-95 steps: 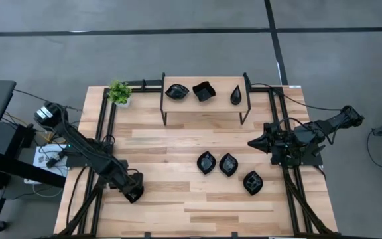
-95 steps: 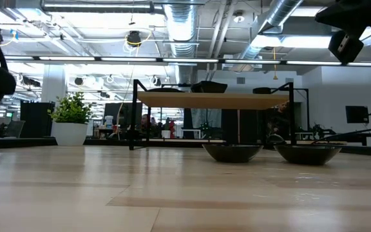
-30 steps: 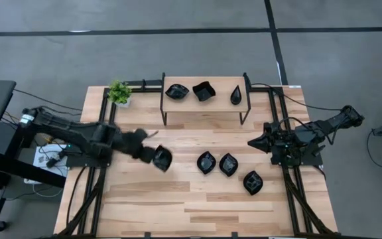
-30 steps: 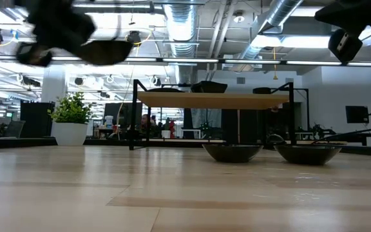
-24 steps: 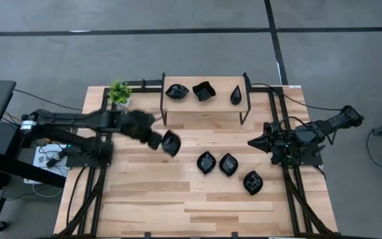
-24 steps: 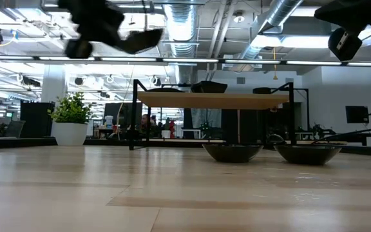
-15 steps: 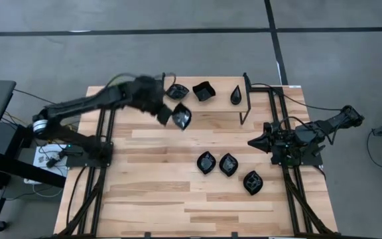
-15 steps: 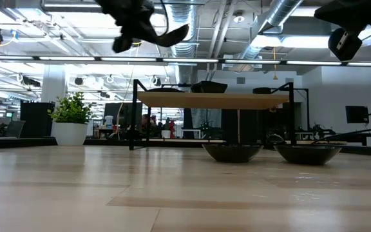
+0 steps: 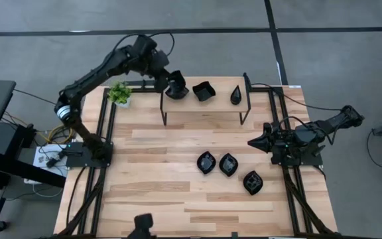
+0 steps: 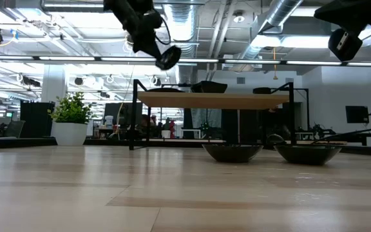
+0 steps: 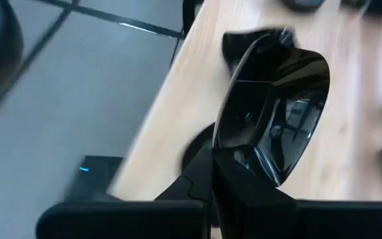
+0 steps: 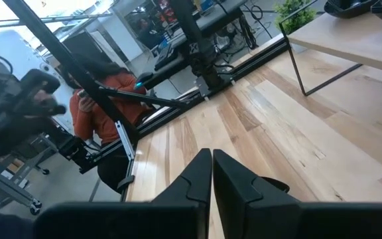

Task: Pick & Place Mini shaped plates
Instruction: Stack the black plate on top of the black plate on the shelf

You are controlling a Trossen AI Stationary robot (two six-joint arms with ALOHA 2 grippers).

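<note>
Since about three seconds ago, our left gripper [image 9: 172, 82] has swung from the desk [image 9: 158, 192] up over the raised shelf's [image 9: 219, 101] left end, carrying a glossy black plate [image 11: 270, 109]. Its jaws are clamped on that plate's rim. Our right gripper [image 9: 253, 143] waits at the desk's right edge, jaws closed, empty.

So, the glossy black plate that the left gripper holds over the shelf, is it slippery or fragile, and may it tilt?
The glossy black plate looks rigid and probably slippery: its surface mirrors the room. The left gripper, shut, pinches only one edge, so the plate may pivot if jolted. It looks hard, perhaps ceramic, so it might chip if dropped onto the wooden shelf.
</note>
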